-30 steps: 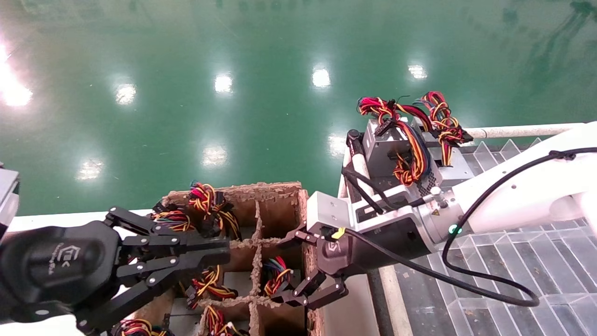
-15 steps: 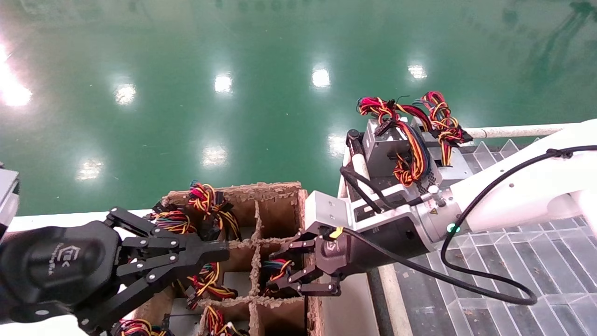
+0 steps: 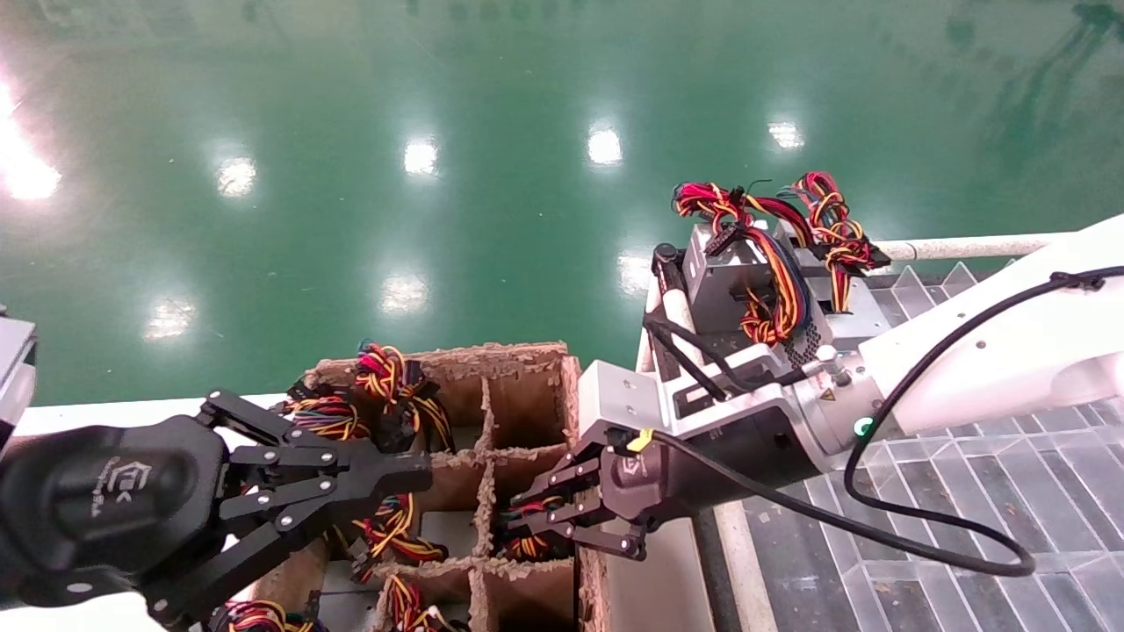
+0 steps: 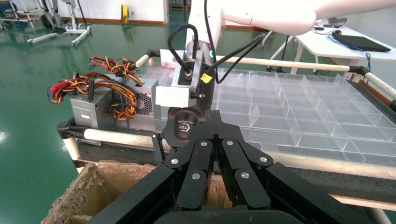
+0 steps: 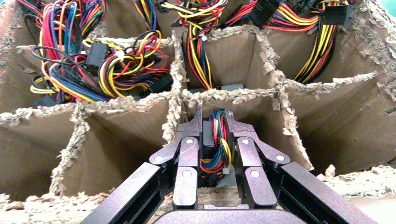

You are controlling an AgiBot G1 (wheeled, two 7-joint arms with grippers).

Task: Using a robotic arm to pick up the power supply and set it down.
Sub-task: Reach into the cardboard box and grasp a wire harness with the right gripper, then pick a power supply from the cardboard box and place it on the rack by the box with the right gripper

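Note:
My right gripper reaches down into a middle cell at the right side of the divided cardboard box. Its fingers are closing on the coloured wire bundle of the power supply in that cell. Only a strip of that unit's grey metal shows below the wires. The white robotic arm comes in from the right. My left gripper hangs shut and empty over the box's left side.
Two more units stand on the far-left corner of the clear compartment tray: a dark grey box and a silver perforated box. Other cells hold wire bundles. Green floor lies beyond.
The right gripper was open at the box's right wall; it is now closing on the wires in the cell. The left arm has not moved.

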